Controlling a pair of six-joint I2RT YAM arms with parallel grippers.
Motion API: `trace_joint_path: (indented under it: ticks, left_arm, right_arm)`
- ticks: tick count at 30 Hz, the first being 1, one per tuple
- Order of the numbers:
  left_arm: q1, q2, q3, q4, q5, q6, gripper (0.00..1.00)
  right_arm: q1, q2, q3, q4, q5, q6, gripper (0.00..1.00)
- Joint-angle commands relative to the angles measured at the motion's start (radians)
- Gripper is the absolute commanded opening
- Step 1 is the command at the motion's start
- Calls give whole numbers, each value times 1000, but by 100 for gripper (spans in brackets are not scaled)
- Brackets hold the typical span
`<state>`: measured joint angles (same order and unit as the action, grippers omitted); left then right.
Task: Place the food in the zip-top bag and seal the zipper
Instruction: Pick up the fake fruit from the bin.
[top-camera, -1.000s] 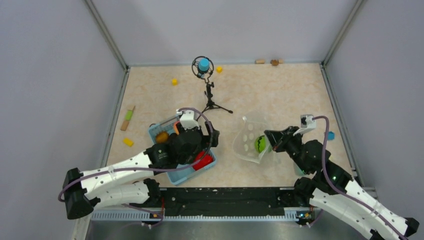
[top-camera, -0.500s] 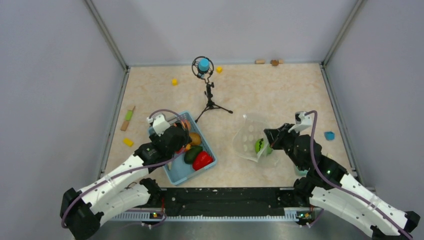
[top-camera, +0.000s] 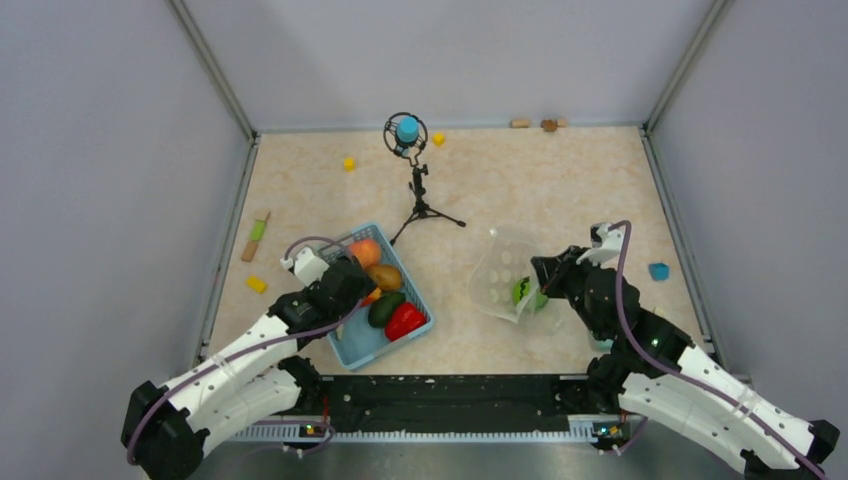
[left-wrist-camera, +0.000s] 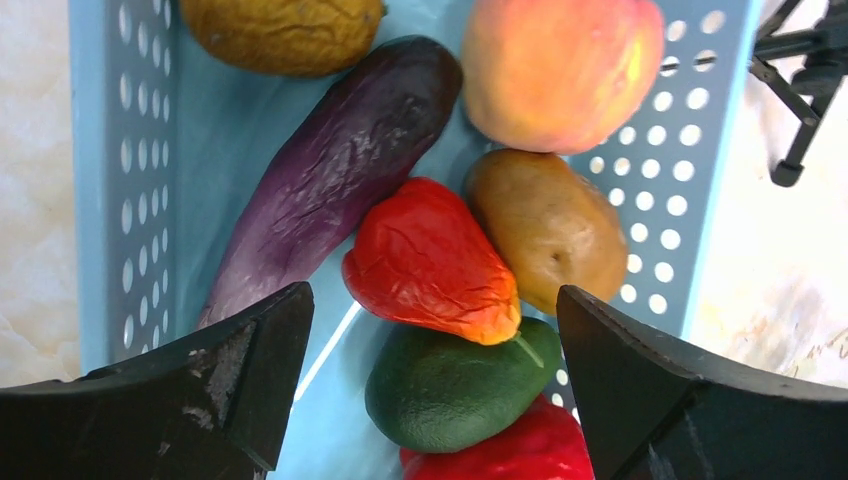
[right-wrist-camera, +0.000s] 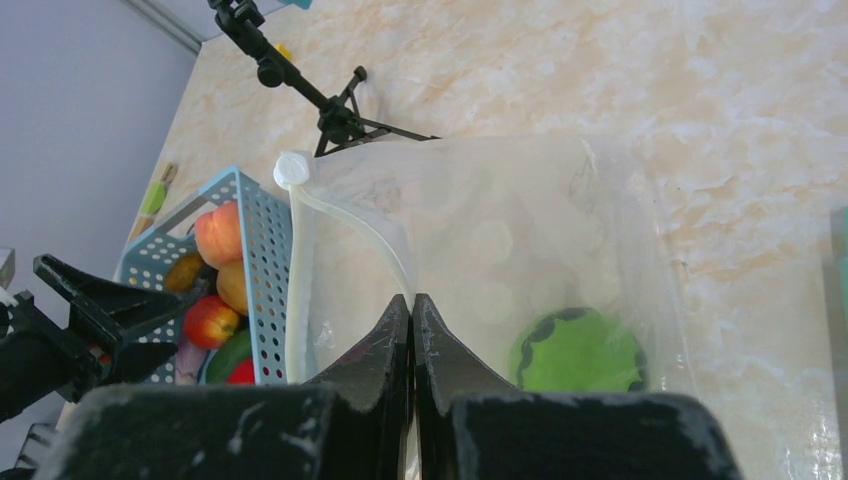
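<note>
Hovering above the light blue basket (left-wrist-camera: 120, 150), the left tool (left-wrist-camera: 428, 305) gaped wide, holding nothing. Beneath it lay the food (left-wrist-camera: 450, 230): a peach (left-wrist-camera: 560, 70), a potato (left-wrist-camera: 548, 235), an eggplant (left-wrist-camera: 340, 170), a wrinkled red piece (left-wrist-camera: 430, 255) and a dark green piece (left-wrist-camera: 450, 390). Over on the right of the desk (top-camera: 560, 190), the right tool (right-wrist-camera: 411, 305) was clamped shut on the mouth edge of the dotted zip-top bag (right-wrist-camera: 480, 220), beside its zipper (right-wrist-camera: 296, 270), with a green round fruit (right-wrist-camera: 578, 350) inside.

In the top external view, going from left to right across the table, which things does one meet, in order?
First the green-and-orange stick → light blue basket → polka-dot zip-top bag → small blue block.
</note>
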<state>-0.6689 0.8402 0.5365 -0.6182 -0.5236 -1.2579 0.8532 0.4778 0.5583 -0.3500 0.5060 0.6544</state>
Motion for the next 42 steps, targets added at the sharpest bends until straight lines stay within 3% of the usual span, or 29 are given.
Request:
trace_joint_path:
  ticks: [1,8,28,38,42]
  left_arm:
    - [10,-4,-54,49,-21,-168,95]
    - [12,-22,-145,151,-31,-280,87]
    - [16,57,-164,237,-35,-314,73]
    - [20,85,-161,278,-23,-289,57]
    - [20,78,-153,258,-29,-284,46]
  right_arm:
    - [-6,-8,27,3,27,-11,0]
    - [-6,-8,23,3,27,-12,0]
    - [-6,-18,16,2,45,-9,0]
    - [-6,-33,13,0,58,-4,0]
    - [-6,-38,11,1,56,-4,0]
